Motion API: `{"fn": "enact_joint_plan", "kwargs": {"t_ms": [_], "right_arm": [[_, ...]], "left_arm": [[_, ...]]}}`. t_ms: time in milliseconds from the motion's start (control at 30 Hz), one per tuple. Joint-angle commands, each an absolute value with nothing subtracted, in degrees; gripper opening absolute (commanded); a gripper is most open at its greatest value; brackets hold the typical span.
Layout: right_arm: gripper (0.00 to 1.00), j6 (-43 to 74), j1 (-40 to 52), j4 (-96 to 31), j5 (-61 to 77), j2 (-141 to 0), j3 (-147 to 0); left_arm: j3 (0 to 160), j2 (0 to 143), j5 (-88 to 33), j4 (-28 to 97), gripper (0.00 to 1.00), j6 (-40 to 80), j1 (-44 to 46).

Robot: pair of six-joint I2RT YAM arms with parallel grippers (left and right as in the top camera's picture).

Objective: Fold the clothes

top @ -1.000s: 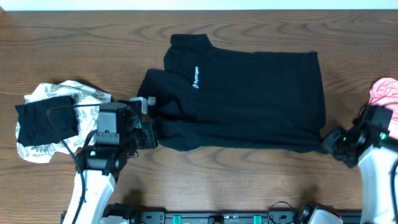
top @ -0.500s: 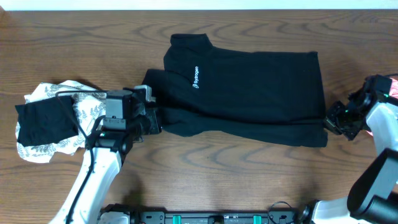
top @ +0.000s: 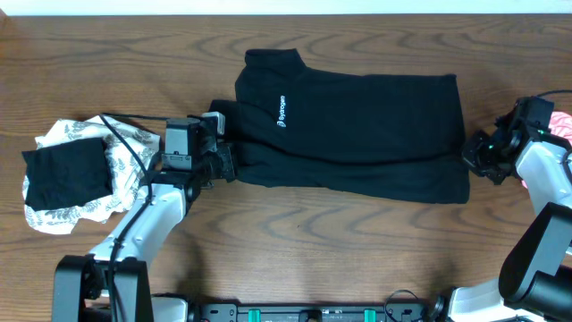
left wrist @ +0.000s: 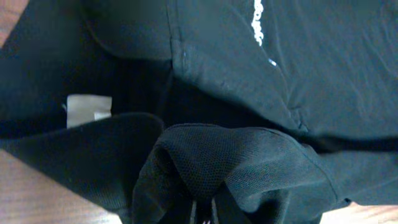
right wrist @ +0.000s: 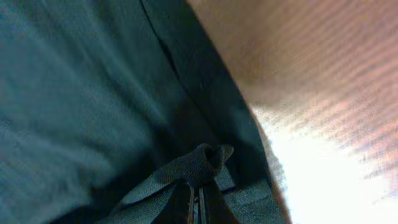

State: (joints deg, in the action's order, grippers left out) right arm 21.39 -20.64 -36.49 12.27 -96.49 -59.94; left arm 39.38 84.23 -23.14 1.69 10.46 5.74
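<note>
Left pile: a white leaf-print cloth lies crumpled at the left end of the surface, with a smaller black piece lying flat on top of it.
Left end effector: fingers together, clamped on a raised fold at the left edge of the black shirt. The pinched cloth is a fine mesh knit, humped up over the fingertips.
White tag: a small rectangular label on the shirt, just left of the pinched fold.
Black shirt, position: middle of the surface, lying sideways, with the collar at the upper left and the straight hem at the right.
Black shirt, shape: roughly rectangular, matte and soft. A long doubled band runs along its near edge between the two end effectors.
Lettering: small and white, on the chest near the collar.
Right end effector: fingers together, pinching a small bunch of the shirt at its near right corner. The wrist view is blurred, but the knit shows at the fingertips.
Pink piece: soft cloth at the right edge, partly hidden by the right arm.
Surface: brown wood with visible grain.
</note>
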Motion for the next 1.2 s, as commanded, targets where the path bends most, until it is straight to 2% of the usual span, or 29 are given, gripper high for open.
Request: {"fn": "enact_joint_plan", "kwargs": {"t_ms": [0, 300, 733, 767, 800, 833, 867, 900, 933, 1000, 1167], "right_arm": [[0.01, 23.6, -19.9, -34.6, 12.3, -96.7, -61.0], [0.01, 24.8, -17.6, -29.6, 7.8, -96.7, -61.0], [0.01, 24.1, -17.2, -24.7, 5.7, -96.8, -61.0], [0.02, 23.9, -17.2, -24.7, 5.4, -96.9, -61.0], [0.07, 23.8, -17.2, -24.6, 5.3, -96.9, -61.0], [0.25, 23.3, -17.2, -24.7, 5.3, -96.9, -61.0], [0.36, 22.7, -17.2, -24.7, 5.4, -96.9, -61.0], [0.44, 22.1, -17.2, -24.9, 5.3, -96.9, -61.0], [0.47, 22.0, -17.3, -24.9, 5.3, -96.9, -61.0], [0.53, 22.0, -17.7, -25.1, 5.4, -96.9, -61.0], [0.52, 22.0, -18.8, -25.3, 9.9, -96.7, -61.5]], "left_arm": [[41.3, 85.0, -20.5, 0.3, 0.06, 9.7, 5.5], [41.3, 85.7, -14.2, -1.3, 0.06, 9.7, 5.5], [41.3, 85.9, -12.3, -2.7, 0.06, 9.6, 5.4], [41.3, 86.2, -12.4, -3.0, 0.06, 9.6, 5.4], [41.3, 86.5, -12.4, -3.2, 0.07, 9.6, 5.4], [41.3, 86.7, -12.4, -3.2, 0.12, 9.6, 5.4], [41.3, 86.9, -12.4, -3.1, 0.30, 9.6, 5.4], [41.3, 86.8, -12.4, -2.8, 0.47, 9.7, 5.4], [41.3, 86.7, -12.4, -2.4, 0.55, 9.6, 5.4], [41.3, 86.1, -12.4, -2.0, 0.64, 9.6, 5.3], [43.5, 82.5, -12.4, 2.4, 0.67, 9.6, 4.2]]}}
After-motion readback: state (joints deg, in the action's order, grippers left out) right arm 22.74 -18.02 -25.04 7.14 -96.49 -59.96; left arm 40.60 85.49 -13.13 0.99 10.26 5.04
